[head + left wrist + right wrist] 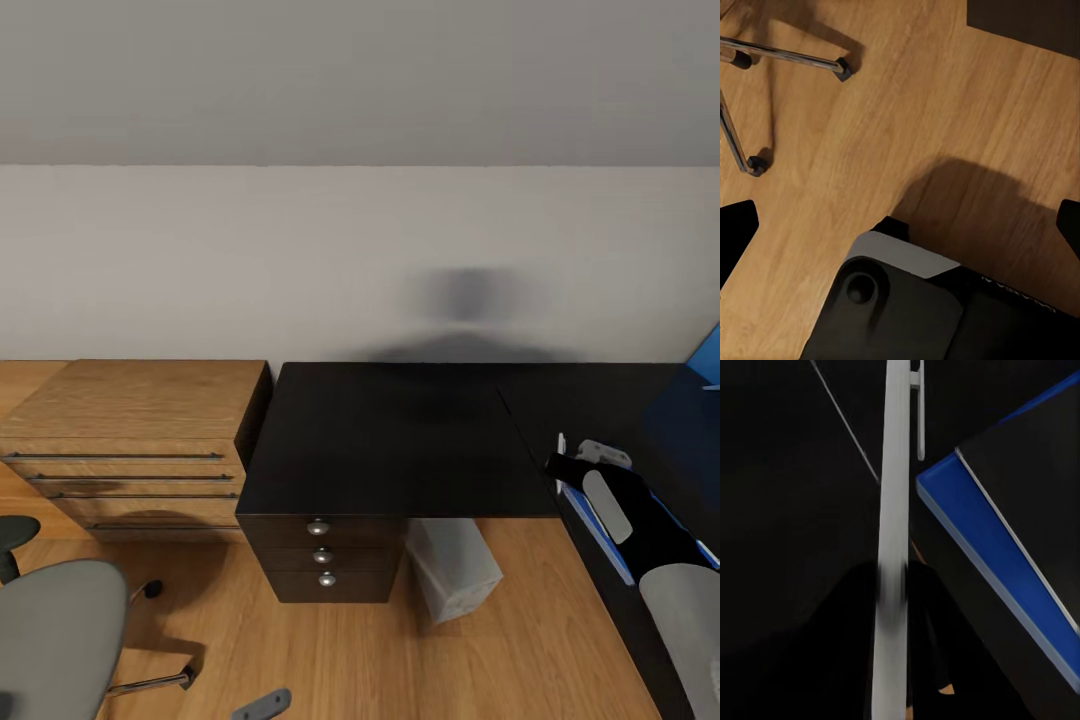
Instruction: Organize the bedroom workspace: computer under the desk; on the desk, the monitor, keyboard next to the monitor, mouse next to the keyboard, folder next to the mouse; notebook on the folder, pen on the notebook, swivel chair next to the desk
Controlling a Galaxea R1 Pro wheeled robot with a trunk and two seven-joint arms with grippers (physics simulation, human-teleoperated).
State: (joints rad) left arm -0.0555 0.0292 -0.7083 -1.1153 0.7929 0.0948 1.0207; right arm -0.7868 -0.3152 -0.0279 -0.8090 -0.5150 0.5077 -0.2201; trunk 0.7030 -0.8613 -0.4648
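Wood flooring is lying under a partly bare black desk with the computer beneath, some items already placed, and finger states are staying untellable.

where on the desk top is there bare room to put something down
The black desk top above the drawer unit is bare from the wall to its front edge, beside the wooden dresser. The right end is crowded: the right arm and a blue object sit there.
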